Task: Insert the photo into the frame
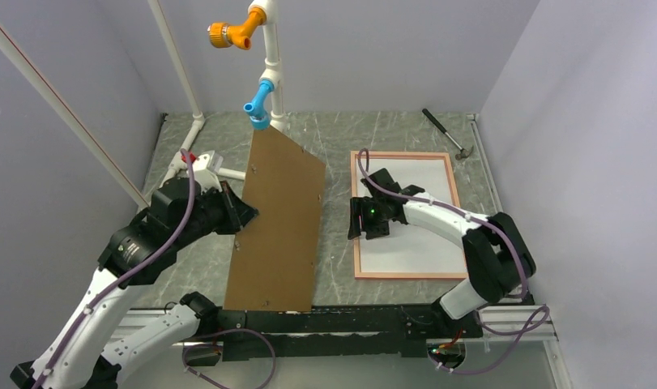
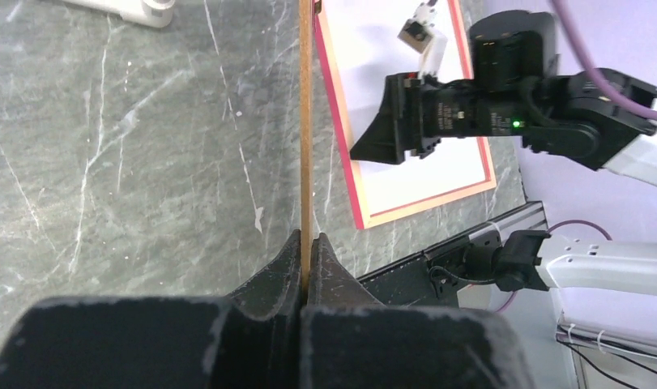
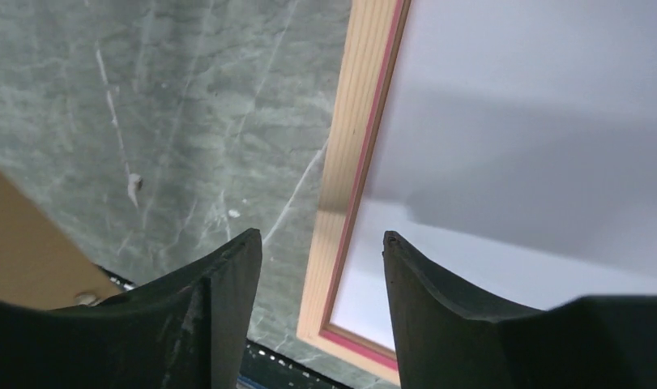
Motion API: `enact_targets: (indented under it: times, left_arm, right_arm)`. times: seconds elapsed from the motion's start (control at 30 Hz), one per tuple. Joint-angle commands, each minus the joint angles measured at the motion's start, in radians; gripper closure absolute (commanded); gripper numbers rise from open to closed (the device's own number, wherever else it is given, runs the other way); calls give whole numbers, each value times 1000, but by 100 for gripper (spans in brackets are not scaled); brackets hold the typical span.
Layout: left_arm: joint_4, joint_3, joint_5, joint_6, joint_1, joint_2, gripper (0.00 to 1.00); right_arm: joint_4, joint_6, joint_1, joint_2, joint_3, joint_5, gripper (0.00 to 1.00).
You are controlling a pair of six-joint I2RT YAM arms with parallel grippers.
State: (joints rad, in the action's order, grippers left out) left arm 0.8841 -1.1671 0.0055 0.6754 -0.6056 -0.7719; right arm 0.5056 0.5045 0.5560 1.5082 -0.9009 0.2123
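Note:
The frame (image 1: 406,275) lies flat on the table at the right, its pale wood back up. Inside its rim rests the photo (image 1: 426,243), only its plain white back showing. My right gripper (image 1: 365,219) hovers over the frame's left rail, open and holding nothing. In the right wrist view its fingers straddle the frame rail (image 3: 349,162) beside the photo (image 3: 511,162). My left gripper (image 1: 242,212) is shut on the left edge of a brown hardboard backing panel (image 1: 276,227), held tilted above the table centre. The left wrist view shows that panel edge-on (image 2: 305,121) pinched between the jaws.
A hammer (image 1: 448,134) lies at the back right. A white pipe stand (image 1: 272,73) with orange and blue fittings rises at the back centre, with more white pipe (image 1: 187,154) at the back left. A black rail (image 1: 349,320) runs along the near edge.

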Motion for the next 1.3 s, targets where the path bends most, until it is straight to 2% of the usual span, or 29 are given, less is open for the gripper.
enact_targets:
  times: [0.0,0.2,0.4,0.73,1.27]
  left_arm:
    - [-115,-10,24,19,4,21,100]
    - [-132,7,55,16,5,40,100]
    - [-134,15,69,15,5,57,100]
    - [-95,11,56,11,5,110,100]
    - [-68,33,47,30,5,166,100]
  right_arm:
    - [-76,2,0,64,-60,-19,44]
    - [-84,1,5,140,-81,-18,53]
    - [-139,41,34,155,-53,41,66]
    - [-168,87,114,184,-53,83,81]
    - [-273,247,216,191,-33,132,85]
